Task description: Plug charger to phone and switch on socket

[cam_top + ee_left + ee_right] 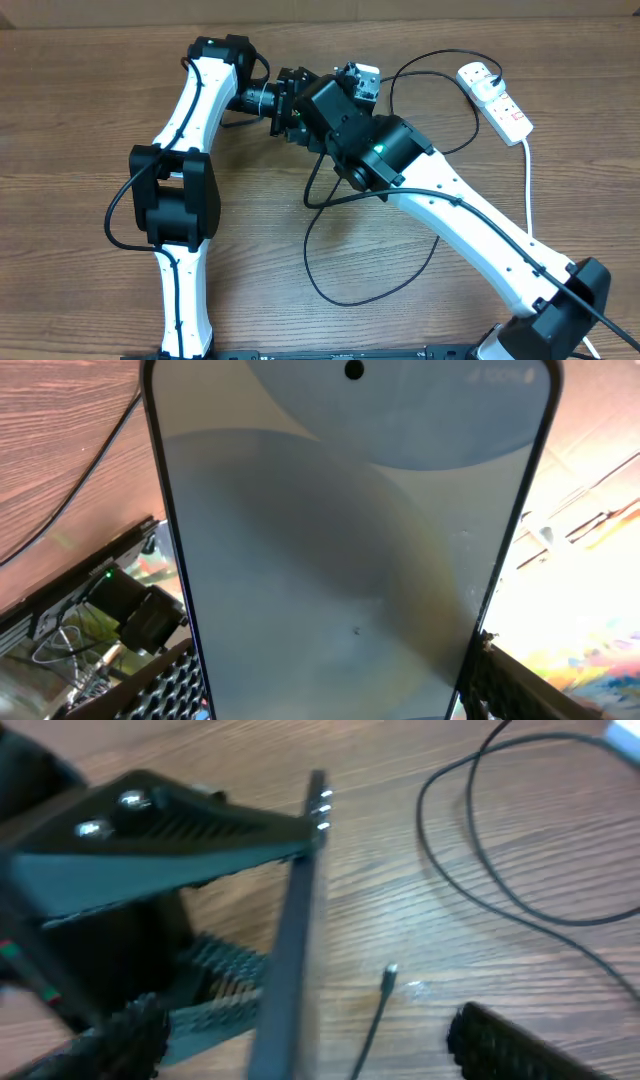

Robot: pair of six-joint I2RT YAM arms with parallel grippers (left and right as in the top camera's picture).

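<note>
From my station, the phone (350, 560) fills almost the whole left wrist view: a slim slab with a dark frame, a dull grey-blue screen and a small punch-hole dot at top centre. In the right wrist view I see it edge-on, a thin dark strip standing upright left of centre. The left gripper (340, 688) has it clamped across its width, with one ridged pad on each long edge at the bottom corners of that view.

The right gripper (315, 1038) stands wide apart and holds nothing. The charger's plug tip (388, 978) lies on the table well below its fingers, touching neither, just right of the phone's edge but apart from it.

I count one phone, one charger (345, 303) looping black over the middle of the table (80, 120), and one white socket (497, 100) at the upper right. The socket has a black plug in its upper end and one white cord (528, 190) running down. Its red switches are too small to count.
</note>
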